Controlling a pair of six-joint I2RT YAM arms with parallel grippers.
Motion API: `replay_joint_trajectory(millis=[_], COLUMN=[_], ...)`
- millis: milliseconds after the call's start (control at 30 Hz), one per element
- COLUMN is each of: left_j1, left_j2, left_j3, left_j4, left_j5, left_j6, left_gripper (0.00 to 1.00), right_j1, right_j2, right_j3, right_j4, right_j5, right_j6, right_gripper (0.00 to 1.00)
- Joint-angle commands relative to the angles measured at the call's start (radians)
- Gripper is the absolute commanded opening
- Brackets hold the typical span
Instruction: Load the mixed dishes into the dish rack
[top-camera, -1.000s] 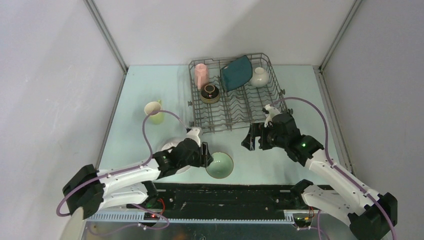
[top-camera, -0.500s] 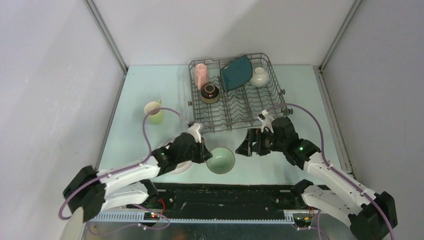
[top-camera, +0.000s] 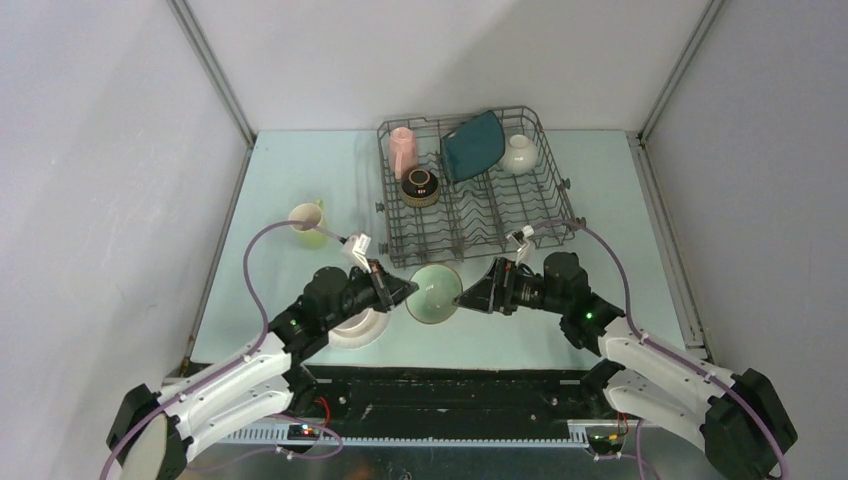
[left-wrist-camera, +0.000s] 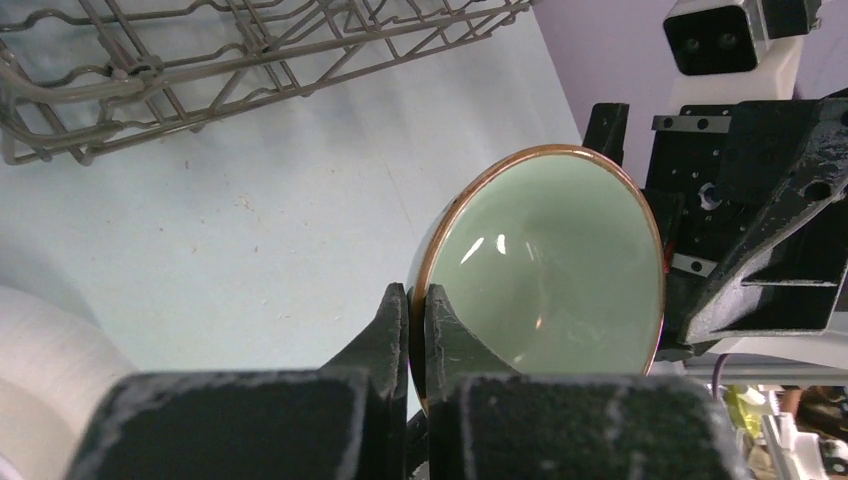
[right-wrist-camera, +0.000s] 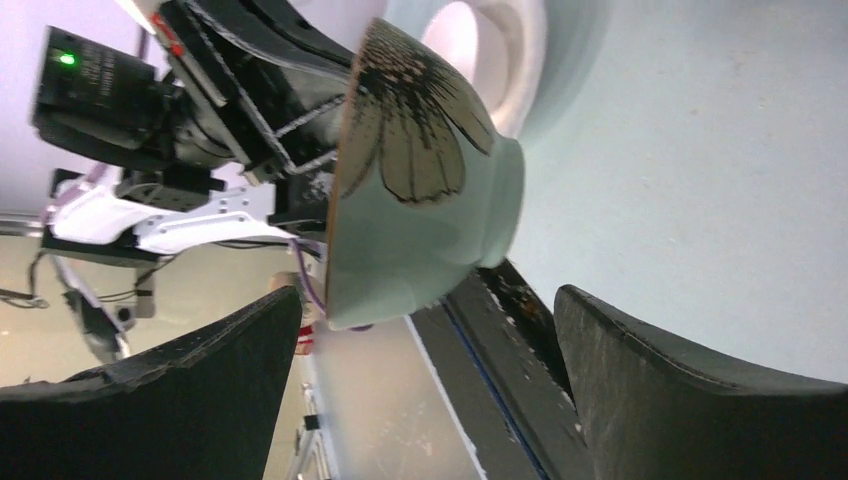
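Counts: showing two arms, one dish rack (top-camera: 455, 225), two mugs, four bowls and one plate.
Rack position: sitting at the far middle of the pale teal table (top-camera: 280, 180), with tine rows running near to far.
Rack load: carrying four dishes at its far end, namely a pink mug (top-camera: 403, 150) in the far left corner, a brown bowl (top-camera: 420, 186) just nearer with its mouth facing down, a dark teal squarish plate (top-camera: 472, 146) leaning on edge in the middle, and a white bowl (top-camera: 518, 154) on the far right.
On the table: standing upright, left of the rack, a yellow-green mug (top-camera: 310, 222); resting beside the left wrist and partly hidden by it, a white bowl (top-camera: 360, 332).
Pale green bowl (top-camera: 433, 293): hanging off the table just in front of the rack's near edge, between the two grippers; tipping on its side, mouth showing to the overhead and left wrist cameras, flower-painted outside and foot showing to the right wrist camera.
Left arm: stretching diagonally from the near left toward the table's middle, wrist pointing right.
Left gripper (left-wrist-camera: 417, 295): pinching tight on the pale green bowl's brown rim, one finger inside and one outside.
Right arm: bending in from the near right, forearm reaching left.
Right gripper (right-wrist-camera: 428, 300): gaping wide, gripping nothing, fingers (right-wrist-camera: 680, 380) flanking the bowl's lower side; touching or not, impossible to tell.
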Motion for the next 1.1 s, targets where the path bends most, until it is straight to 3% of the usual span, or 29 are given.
replay_joint_trajectory(millis=[0, 367, 633, 767, 833, 933, 1067], left_j1=[0.013, 0.014, 0.015, 0.014, 0.014, 0.014, 0.015], left_j2=[-0.001, 0.012, 0.026, 0.024, 0.018, 0.005, -0.029], left_j3=[0.015, -0.009, 0.006, 0.016, 0.028, 0.057, 0.083], left_j4=[0.180, 0.319, 0.291, 0.242, 0.203, 0.122, 0.036], left_j5=[0.071, 0.098, 0.105, 0.094, 0.083, 0.055, 0.018], left_j6=[-0.085, -0.140, -0.118, -0.094, -0.077, -0.045, -0.008], left_gripper=[0.00, 0.00, 0.00, 0.16, 0.32, 0.59, 0.72], right_j1=[0.029, 0.040, 0.033, -0.031, -0.077, -0.140, -0.230], right_j2=[0.012, 0.035, 0.025, -0.005, -0.025, -0.052, -0.072], right_j3=[-0.032, -0.046, -0.044, -0.004, 0.026, 0.076, 0.205], right_j4=[0.307, 0.360, 0.394, 0.319, 0.253, 0.127, -0.133], right_j5=[0.003, 0.036, 0.032, 0.015, 0.009, 0.005, 0.078], right_j6=[0.145, 0.201, 0.216, 0.172, 0.138, 0.064, -0.105], right_gripper=[0.99, 0.89, 0.55, 0.39, 0.30, 0.29, 0.28])
